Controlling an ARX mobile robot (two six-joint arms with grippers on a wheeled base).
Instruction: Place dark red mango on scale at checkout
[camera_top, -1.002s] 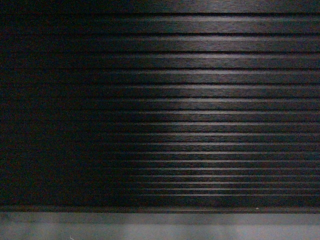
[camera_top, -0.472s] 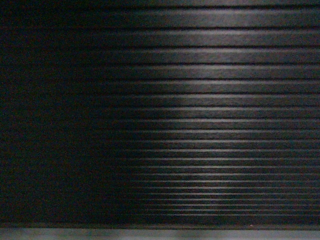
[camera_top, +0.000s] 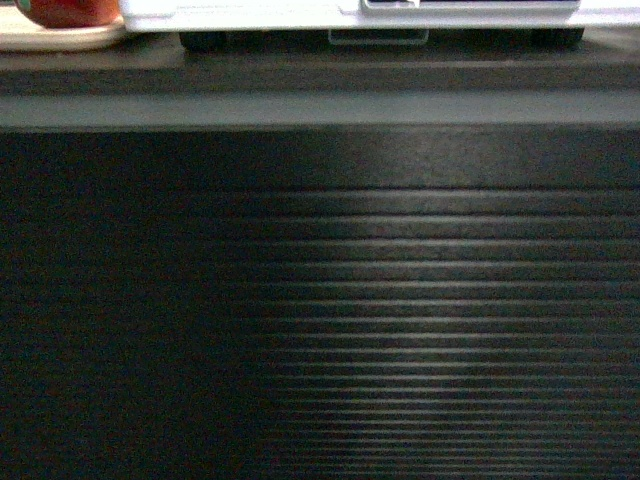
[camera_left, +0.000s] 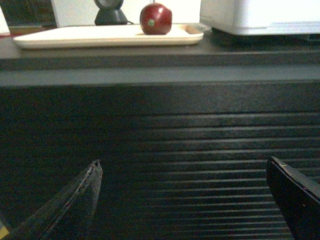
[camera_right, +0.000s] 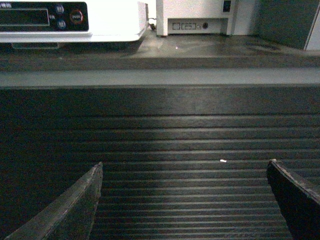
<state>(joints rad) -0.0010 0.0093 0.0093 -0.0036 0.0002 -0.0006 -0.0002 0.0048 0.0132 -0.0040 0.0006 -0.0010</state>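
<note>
I'm parked right against the checkout (camera_top: 320, 300), one black counter whose ribbed front fills most of every view, so I judge this as the approach step, with nothing picked up yet. On its top sits one scale (camera_top: 330, 12), white, with its dark display and buttons plain in the right wrist view (camera_right: 45, 16). Left of it lies one beige tray (camera_left: 100, 36), and on the tray's right part rests the one mango (camera_left: 155, 18) — dark red, just beside the scale but not on it. From the head camera only the fruit's lower edge shows, so I can't be sure how it lies. Both claws hang low in front of the slats: the left gripper (camera_left: 185, 200) has its jaws spread wide with nothing between them, and so does the right gripper (camera_right: 185, 200). Next I'd raise the left arm above the counter edge and bring it over the mango — the scale is a short carry to the right.
</note>
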